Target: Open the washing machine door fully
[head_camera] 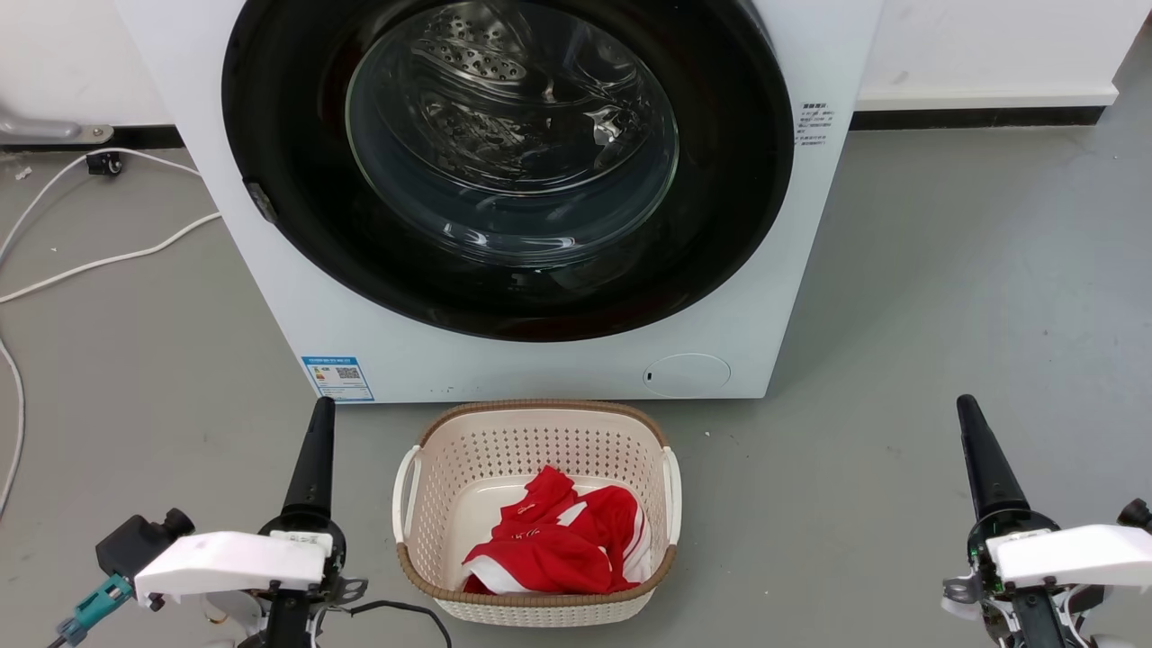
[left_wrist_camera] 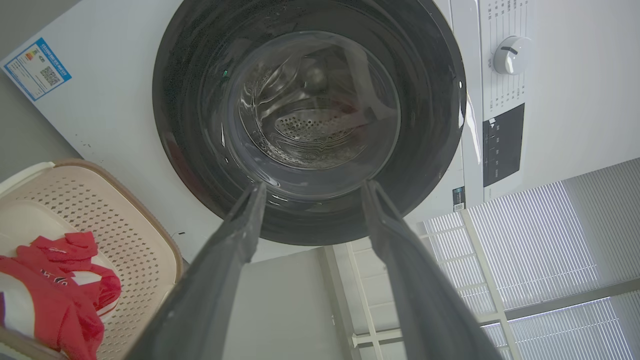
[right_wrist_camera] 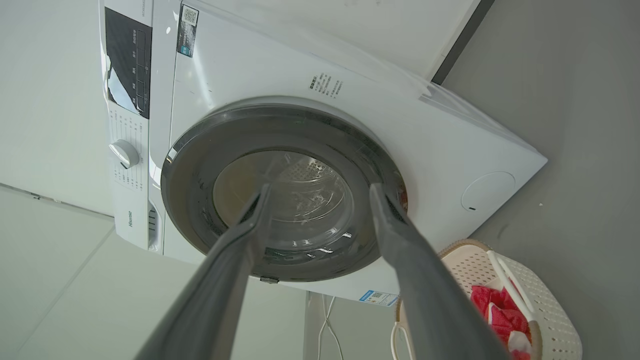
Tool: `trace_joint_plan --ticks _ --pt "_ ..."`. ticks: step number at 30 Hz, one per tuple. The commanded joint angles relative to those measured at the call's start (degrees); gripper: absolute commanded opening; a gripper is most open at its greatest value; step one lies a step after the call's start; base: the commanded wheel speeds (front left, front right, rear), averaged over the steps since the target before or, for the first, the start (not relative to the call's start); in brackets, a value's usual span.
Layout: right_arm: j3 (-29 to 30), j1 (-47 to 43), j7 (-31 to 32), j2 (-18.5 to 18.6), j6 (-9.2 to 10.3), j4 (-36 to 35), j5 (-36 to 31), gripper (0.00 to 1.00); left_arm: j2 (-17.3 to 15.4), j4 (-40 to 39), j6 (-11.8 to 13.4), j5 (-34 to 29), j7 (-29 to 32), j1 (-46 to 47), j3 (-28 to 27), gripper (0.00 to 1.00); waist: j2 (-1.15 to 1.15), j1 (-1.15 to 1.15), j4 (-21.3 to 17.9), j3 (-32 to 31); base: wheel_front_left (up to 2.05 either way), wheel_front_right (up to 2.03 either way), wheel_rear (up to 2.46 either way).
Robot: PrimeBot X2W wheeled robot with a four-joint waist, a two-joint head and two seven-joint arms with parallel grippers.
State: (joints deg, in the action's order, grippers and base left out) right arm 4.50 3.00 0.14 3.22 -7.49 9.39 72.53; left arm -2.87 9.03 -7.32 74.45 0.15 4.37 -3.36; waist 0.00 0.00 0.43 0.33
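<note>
Left gripper (left_wrist_camera: 314,186) is open, its two dark fingers spread with nothing between them; in its wrist view the fingers frame the lower part of the door (head_camera: 508,153) without touching it. Right gripper (right_wrist_camera: 321,187) is likewise open and empty, its fingers parted before the door's glass, well short of it. In the head view both grippers sit low, the left one at the lower left just beside the basket (head_camera: 540,423), the right one at the lower right, well apart from the basket, each with its fingers pointing up toward the machine (head_camera: 558,369). The door is shut, lying flush on the white machine's front: a wide glossy black ring around a bulging clear window, through which the perforated steel drum shows. A small grey catch (head_camera: 261,202) sits on the door's rim at the robot's left. Below the door, the machine's front carries a blue label (head_camera: 337,378) at its lower left corner and a round flap (head_camera: 687,374) at the lower right. The left wrist view shows a white dial (left_wrist_camera: 511,54) and a dark panel (left_wrist_camera: 502,145) on the machine. The pale perforated basket stands on the grey floor (head_camera: 945,270) just in front of the machine, between the two grippers, and holds a crumpled red and white garment (head_camera: 558,540). White cables (head_camera: 90,265) trail across the floor at the robot's left.
</note>
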Motion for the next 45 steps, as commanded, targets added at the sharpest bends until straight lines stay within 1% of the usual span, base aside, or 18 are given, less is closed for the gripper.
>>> trace_joint_plan --ticks 1,8,13,28,45 --pt "-0.35 0.33 -0.68 0.06 0.00 -1.66 -3.88 1.00 -0.18 -1.72 -0.07 -3.17 -0.69 1.37 0.46 1.00 0.00 0.00 0.05 0.02 0.00 0.00 0.00" --pt "-1.36 -0.22 -2.23 0.02 0.00 -3.02 -15.81 1.00 -0.17 -3.30 -0.09 -12.23 -2.22 1.27 1.49 1.00 0.00 0.00 0.16 0.13 0.00 0.00 0.00" --pt "-2.03 -0.65 -3.26 -0.01 0.00 -3.84 -21.80 1.00 -0.16 -4.09 -0.10 -17.86 -3.25 1.15 1.94 1.00 0.00 0.00 0.15 0.20 0.00 0.00 0.00" --pt "-3.11 -1.96 -5.19 -0.10 0.00 -6.76 -35.80 1.00 -0.14 -4.83 0.53 -32.30 -6.07 1.06 2.56 1.00 0.00 0.00 0.20 0.35 0.00 0.00 0.00" --pt "-3.75 -2.67 -6.25 -0.21 0.00 -9.29 -48.83 1.00 -0.58 -4.51 0.69 -45.16 -8.75 1.03 3.47 1.00 0.00 0.00 0.13 0.79 0.00 0.00 0.00"
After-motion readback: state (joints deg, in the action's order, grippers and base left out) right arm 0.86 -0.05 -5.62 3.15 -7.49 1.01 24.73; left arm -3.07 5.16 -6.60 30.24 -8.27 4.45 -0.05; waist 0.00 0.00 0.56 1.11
